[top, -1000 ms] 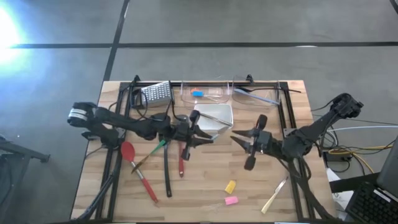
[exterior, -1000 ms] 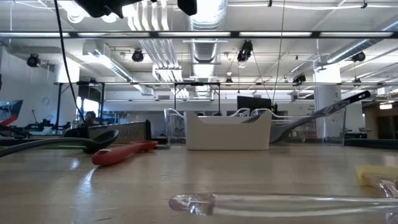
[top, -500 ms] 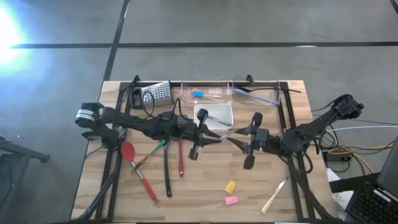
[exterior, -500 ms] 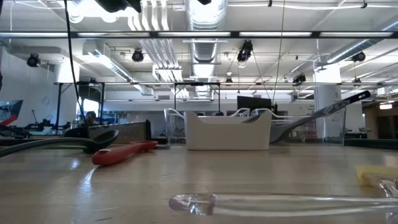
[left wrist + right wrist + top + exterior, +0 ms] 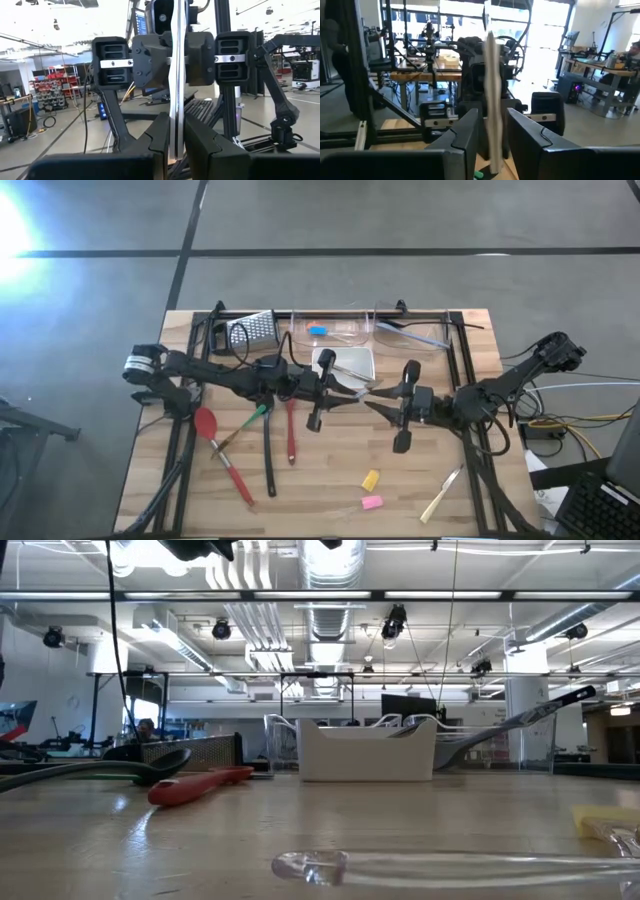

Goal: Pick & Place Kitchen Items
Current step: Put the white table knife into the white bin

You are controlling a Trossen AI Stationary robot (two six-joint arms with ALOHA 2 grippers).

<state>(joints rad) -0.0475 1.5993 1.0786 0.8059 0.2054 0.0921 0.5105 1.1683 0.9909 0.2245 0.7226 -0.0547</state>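
Now our left pincer (image 5: 345, 388) grips a flat metal strip (image 5: 176, 90) facing our right pincer (image 5: 375, 402), whose fingers (image 5: 465, 131) flank the strip (image 5: 492, 115); its grip we cannot tell.

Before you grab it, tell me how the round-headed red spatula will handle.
The red spatula looks long and slim: probably light, likely to tilt if gripped near one end. Its flat head rests on the table, so a push should slide it, not roll it.
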